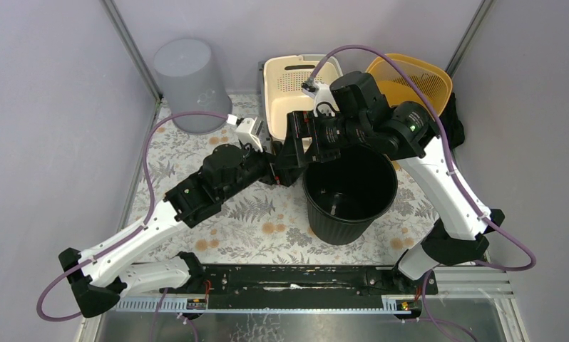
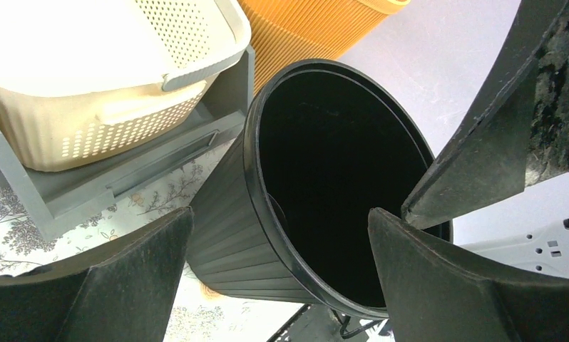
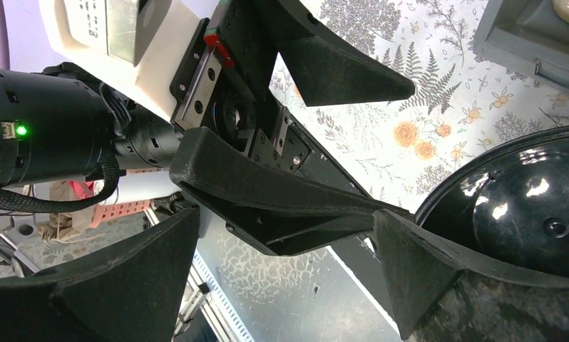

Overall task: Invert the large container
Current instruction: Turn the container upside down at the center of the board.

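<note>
The large black ribbed container [image 1: 349, 192] stands upright with its mouth open on the floral cloth, right of centre. My left gripper [image 1: 290, 162] is open at its left rim. In the left wrist view the rim [image 2: 267, 214] runs between my spread fingers [image 2: 89, 285], and nothing is clamped. My right gripper [image 1: 301, 139] is open just above the rim's far-left side, pointing left over the left gripper. In the right wrist view the right gripper [image 3: 282, 278] straddles one left-gripper finger [image 3: 282, 206], and the container's glossy inside [image 3: 531, 214] shows at the right.
A cream perforated basket [image 1: 296, 78] sits on a grey tray [image 2: 125, 178] behind the container. An orange basket [image 1: 410, 78] stands at the back right. A grey bin [image 1: 189, 85] stands mouth-down at the back left. Walls close in on both sides.
</note>
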You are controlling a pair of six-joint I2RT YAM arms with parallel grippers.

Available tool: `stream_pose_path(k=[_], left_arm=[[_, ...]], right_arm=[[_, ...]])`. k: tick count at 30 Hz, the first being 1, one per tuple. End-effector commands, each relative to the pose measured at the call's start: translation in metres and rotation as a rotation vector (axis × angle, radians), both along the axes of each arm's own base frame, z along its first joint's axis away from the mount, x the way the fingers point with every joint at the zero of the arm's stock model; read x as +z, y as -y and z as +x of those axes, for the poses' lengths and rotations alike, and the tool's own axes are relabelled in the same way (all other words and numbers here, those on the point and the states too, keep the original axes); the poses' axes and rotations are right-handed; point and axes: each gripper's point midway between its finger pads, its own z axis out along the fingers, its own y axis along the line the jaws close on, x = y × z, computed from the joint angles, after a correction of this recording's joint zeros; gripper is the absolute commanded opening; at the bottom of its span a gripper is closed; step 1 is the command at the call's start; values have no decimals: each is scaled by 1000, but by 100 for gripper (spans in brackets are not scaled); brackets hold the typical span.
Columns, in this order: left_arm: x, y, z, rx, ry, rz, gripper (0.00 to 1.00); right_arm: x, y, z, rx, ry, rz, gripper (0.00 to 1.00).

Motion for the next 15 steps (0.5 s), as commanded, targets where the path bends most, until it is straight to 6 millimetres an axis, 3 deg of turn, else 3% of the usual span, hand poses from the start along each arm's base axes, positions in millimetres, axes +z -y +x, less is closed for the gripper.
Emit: stream_pose_path(k=[1,10,15], left_arm=[[44,-2,5,20,77,-75,100],[62,-15,-14,-8,59,-86,100],[48,-24,-32,-48,34,-111,100]], right_arm=[[12,0,-11,70,27,45,100],[8,-12,-8,126,28,50,100],[7,-11,-9,121,74,95,99]])
